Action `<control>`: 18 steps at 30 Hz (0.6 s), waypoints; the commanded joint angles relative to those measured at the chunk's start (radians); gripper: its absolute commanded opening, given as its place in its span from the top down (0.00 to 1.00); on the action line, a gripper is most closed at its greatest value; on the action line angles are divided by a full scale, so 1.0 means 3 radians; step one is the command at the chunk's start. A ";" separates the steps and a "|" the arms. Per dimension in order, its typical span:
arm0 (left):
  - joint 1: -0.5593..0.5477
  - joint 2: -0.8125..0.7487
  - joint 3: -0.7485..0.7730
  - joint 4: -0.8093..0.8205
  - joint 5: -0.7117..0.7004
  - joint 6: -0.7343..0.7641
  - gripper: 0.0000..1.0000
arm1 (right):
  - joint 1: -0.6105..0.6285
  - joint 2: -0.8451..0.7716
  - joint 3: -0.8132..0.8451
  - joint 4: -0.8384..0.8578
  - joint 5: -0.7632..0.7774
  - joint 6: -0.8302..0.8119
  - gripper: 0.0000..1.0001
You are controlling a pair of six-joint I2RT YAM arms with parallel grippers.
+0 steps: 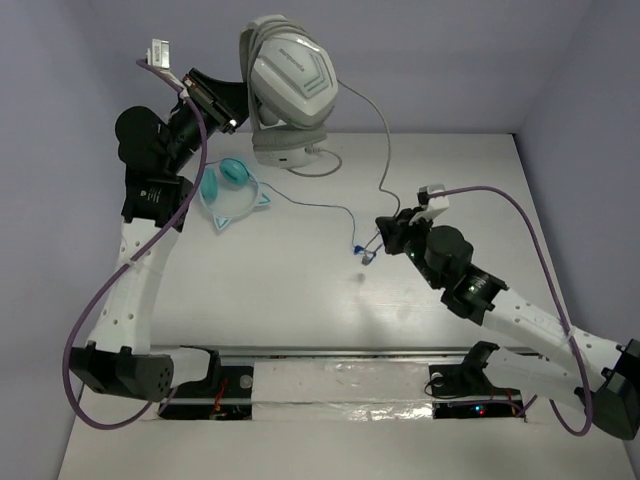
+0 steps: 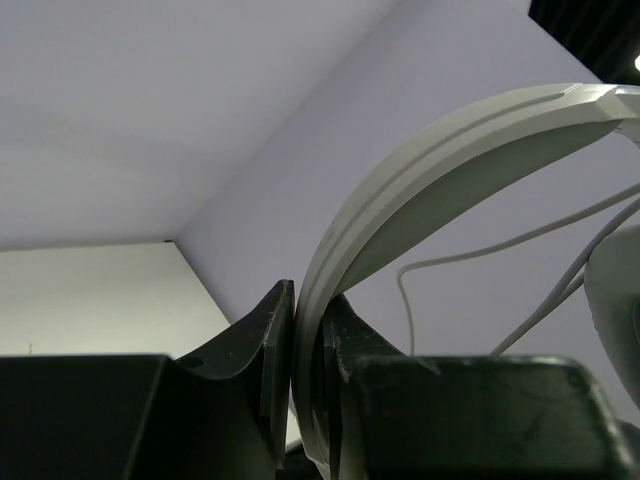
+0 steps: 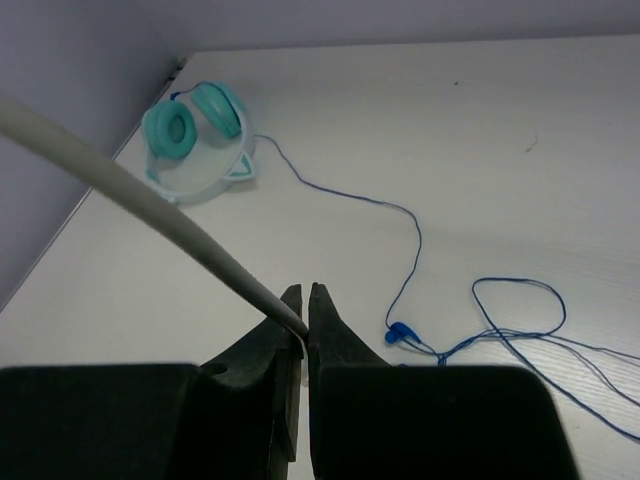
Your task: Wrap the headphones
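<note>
Clamps the headphones (image 1: 290, 75) by the headband (image 2: 420, 170) in the left gripper (image 2: 295, 300); pinches their cable (image 3: 150, 190) in the right gripper (image 3: 305, 300), leading away far-left.

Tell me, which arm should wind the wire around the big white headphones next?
Probably the right arm: the right gripper pinches the white cable, while the left gripper is busy holding the headphones by the headband.
</note>
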 commanded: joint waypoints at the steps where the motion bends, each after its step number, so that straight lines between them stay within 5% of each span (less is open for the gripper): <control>1: 0.0072 0.0003 -0.0010 0.0506 -0.0292 -0.0443 1.00 | -0.0007 -0.0049 0.0127 -0.0393 -0.0387 -0.0008 1.00; 9: 0.0138 0.0085 -0.0209 0.0543 -0.0599 -0.0659 1.00 | 0.0161 0.0033 0.0111 -0.0430 -0.0970 0.0222 1.00; 18: 0.0169 -0.0053 -0.0347 0.0118 -0.1622 -0.0158 1.00 | 0.1143 0.0472 0.0392 -0.0532 -0.0736 0.0304 1.00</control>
